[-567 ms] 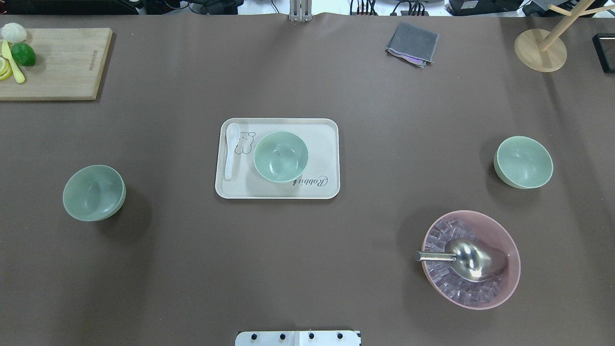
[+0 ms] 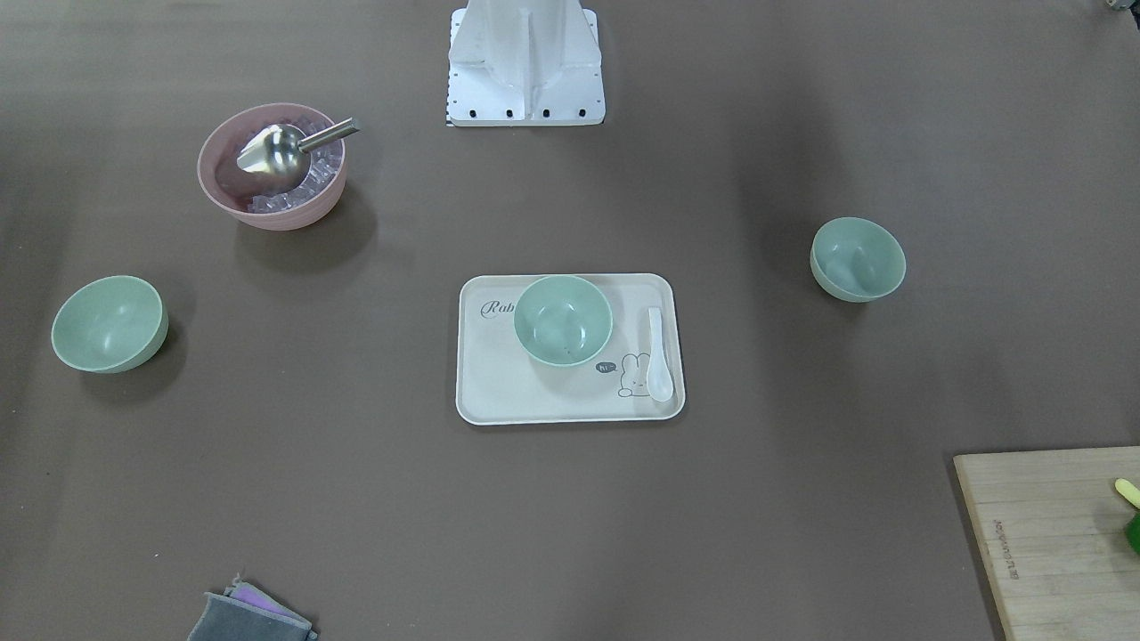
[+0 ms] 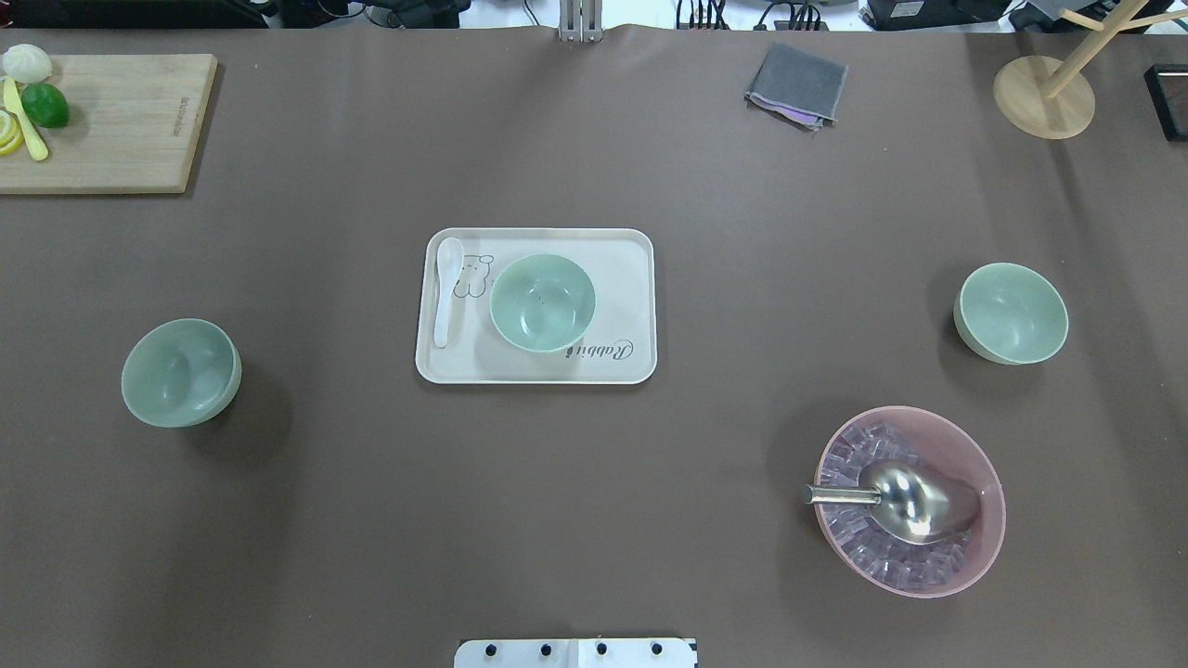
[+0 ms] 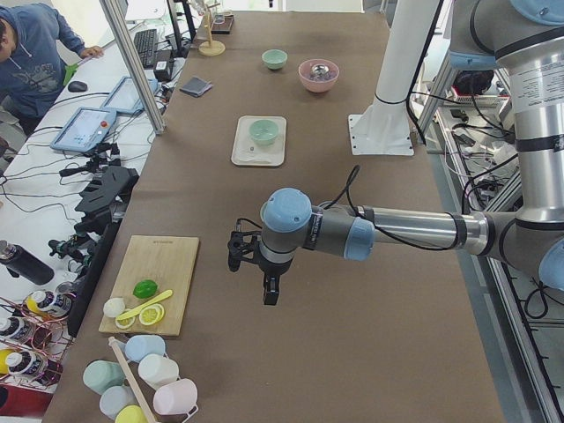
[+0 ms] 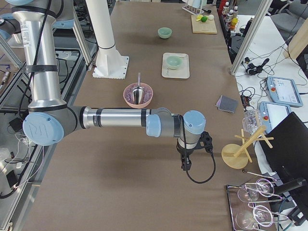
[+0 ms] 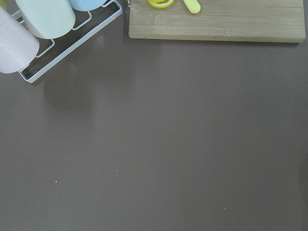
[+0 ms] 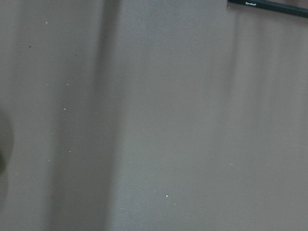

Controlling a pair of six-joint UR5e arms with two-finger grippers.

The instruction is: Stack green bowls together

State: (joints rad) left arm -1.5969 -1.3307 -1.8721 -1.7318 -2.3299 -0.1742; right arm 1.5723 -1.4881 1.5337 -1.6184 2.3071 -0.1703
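Observation:
Three pale green bowls stand apart and upright. One sits on the cream tray at the table's middle. One stands at the left, one at the right. All are empty. My left gripper hangs over bare table near the cutting board end, far from the bowls. My right gripper hangs over bare table at the opposite end. Both show only in the side views, and both are wide open.
A pink bowl with ice and a metal scoop stands near the right green bowl. A white spoon lies on the tray. A cutting board, grey cloth and wooden stand line the far edge.

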